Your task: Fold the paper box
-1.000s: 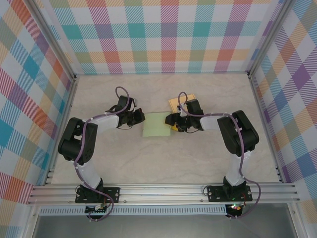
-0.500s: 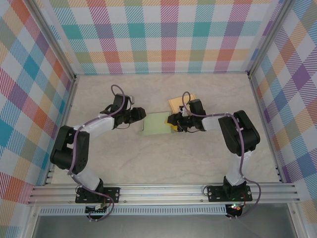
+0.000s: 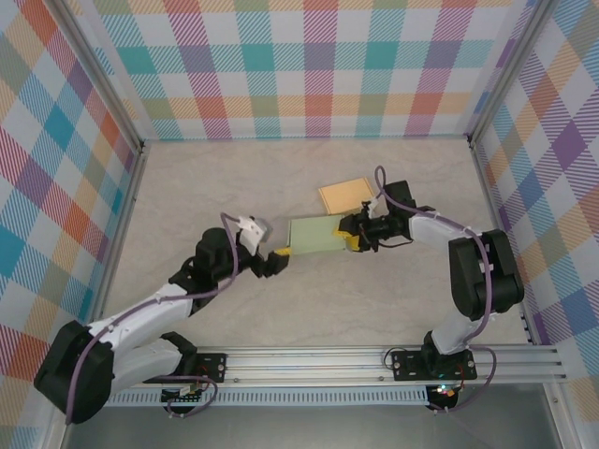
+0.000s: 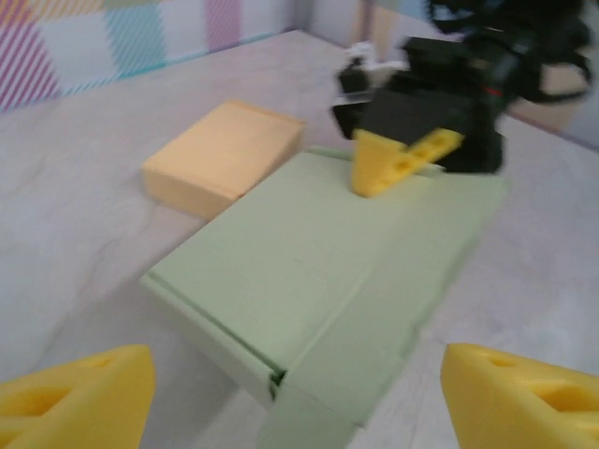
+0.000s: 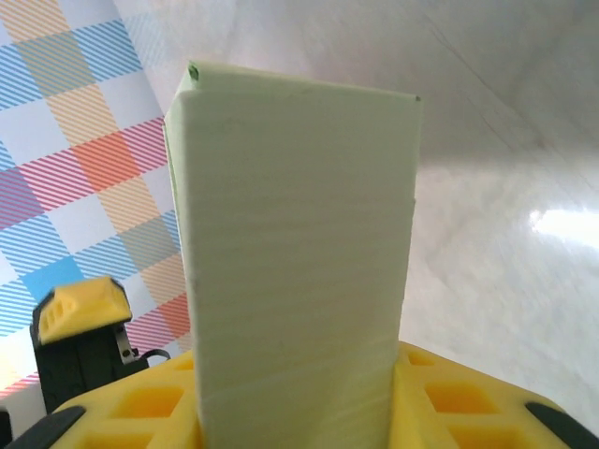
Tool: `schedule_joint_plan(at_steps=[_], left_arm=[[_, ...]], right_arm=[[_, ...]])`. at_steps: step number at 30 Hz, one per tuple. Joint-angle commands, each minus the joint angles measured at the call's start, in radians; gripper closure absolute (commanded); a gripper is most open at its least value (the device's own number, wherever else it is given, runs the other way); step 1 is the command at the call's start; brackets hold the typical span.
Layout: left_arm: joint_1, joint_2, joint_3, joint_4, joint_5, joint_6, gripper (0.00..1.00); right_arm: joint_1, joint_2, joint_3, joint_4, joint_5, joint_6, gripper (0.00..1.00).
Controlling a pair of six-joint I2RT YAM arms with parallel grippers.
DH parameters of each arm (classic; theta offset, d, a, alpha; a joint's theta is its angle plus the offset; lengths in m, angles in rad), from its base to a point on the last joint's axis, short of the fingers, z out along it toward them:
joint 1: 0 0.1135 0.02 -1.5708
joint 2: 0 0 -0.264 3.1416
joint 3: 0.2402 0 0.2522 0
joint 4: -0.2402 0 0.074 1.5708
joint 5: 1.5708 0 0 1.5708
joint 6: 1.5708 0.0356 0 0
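Top view: the green box (image 3: 316, 234) is held up over the middle of the table (image 3: 187, 187), just at 7 o'clock of the orange box (image 3: 344, 195), corners close together. The right gripper (image 3: 352, 240) is at the green box's 3 o'clock edge, pinching it. The right wrist cam shows the green panel wedged between the yellow fingers. The left gripper (image 3: 275, 261) sits just off the box's 8 o'clock corner, jaws spread wide w/ nothing in them. The left wrist cam has both yellow fingertips (image 4: 75, 393) well apart, the box's near flap ahead of them and untouched.

Changed in the last sec:
- The left gripper was pressed together at the box's 9 o'clock edge. It has let go, opened and backed off toward 7 o'clock (the whole arm swung up).
- The right gripper narrowed onto its edge and lifted the box and moved it toward 3 o'clock.
- The orange box hasn't moved.

Meaning, as I judge it: the box is now held from one side only, so this is prob. a re-grip, not a fold. It already reads as a box, with a flap still open, so the folding looks late. The left side likely needs a fresh hold on that near flap.
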Motion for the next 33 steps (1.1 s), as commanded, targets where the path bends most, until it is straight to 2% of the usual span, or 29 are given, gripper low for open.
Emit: schedule_joint_plan(at_steps=[1,3,4,9,12,15,22,28,33], left_arm=[[-0.078,-0.064,-0.001,0.008,-0.042,0.369,0.14],[-0.115,-0.086,0.003,-0.069,-0.079,0.426,0.07],[-0.129,-0.092,0.005,-0.100,-0.091,0.448,0.00],[-0.233,-0.099,0.028,-0.247,-0.139,0.522,0.00],[-0.290,-0.069,0.052,-0.317,-0.216,0.558,0.00],[-0.311,-0.030,0.064,-0.329,-0.275,0.585,0.00],[-0.325,0.091,0.095,-0.307,-0.315,0.628,0.00],[-0.328,0.169,0.109,-0.254,-0.358,0.648,0.04],[-0.328,0.205,0.128,-0.246,-0.370,0.645,0.21]], right_arm=[[-0.010,-0.009,0.006,-0.189,-0.100,-0.055,0.60],[-0.014,0.005,-0.004,-0.216,-0.132,-0.054,0.60],[-0.015,0.010,-0.008,-0.226,-0.144,-0.058,0.60],[-0.016,0.054,-0.035,-0.290,-0.200,-0.076,0.60],[-0.016,0.079,-0.033,-0.341,-0.213,-0.105,0.59],[-0.017,0.095,-0.023,-0.383,-0.220,-0.129,0.58],[-0.016,0.123,0.010,-0.450,-0.228,-0.167,0.57],[-0.017,0.138,0.024,-0.456,-0.232,-0.172,0.56],[-0.018,0.149,0.029,-0.455,-0.238,-0.173,0.55]])
